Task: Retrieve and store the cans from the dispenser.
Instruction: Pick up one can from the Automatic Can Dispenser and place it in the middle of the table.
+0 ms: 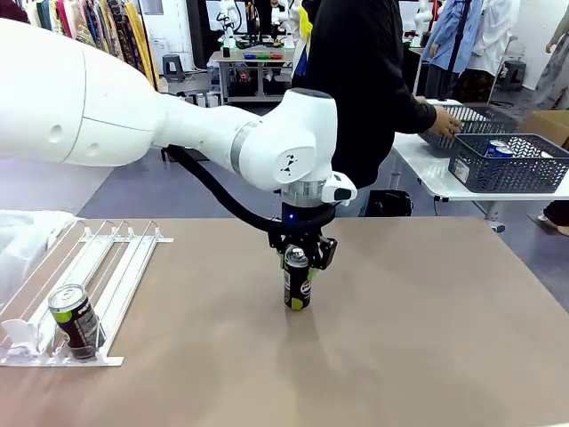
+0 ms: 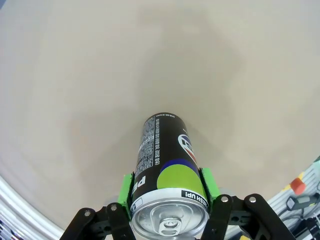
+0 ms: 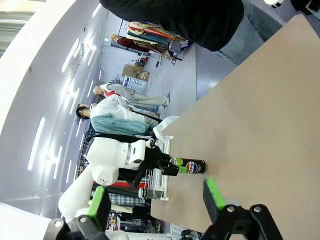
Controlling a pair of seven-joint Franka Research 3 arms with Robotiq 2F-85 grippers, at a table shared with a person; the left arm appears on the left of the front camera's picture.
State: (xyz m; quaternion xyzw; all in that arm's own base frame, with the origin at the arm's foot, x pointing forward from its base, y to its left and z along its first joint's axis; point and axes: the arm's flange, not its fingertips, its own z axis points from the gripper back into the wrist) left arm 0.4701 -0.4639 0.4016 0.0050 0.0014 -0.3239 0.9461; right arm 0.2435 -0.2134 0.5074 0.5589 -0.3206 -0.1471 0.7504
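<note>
The left gripper is clamped narrowly around the top of a dark can standing upright on the desk. The right gripper gapes wide, holding nothing.

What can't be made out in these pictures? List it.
Front view: left lanes of the dispenser, cut off by the edge.
Front view: print on the waiting can, too small.
Left wrist view: base of the held can, hidden by its body.
Front view: grey basket contents, behind its wall.

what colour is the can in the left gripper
The can is black with a lime-green band and silver top; clearest in the left wrist view.
</note>
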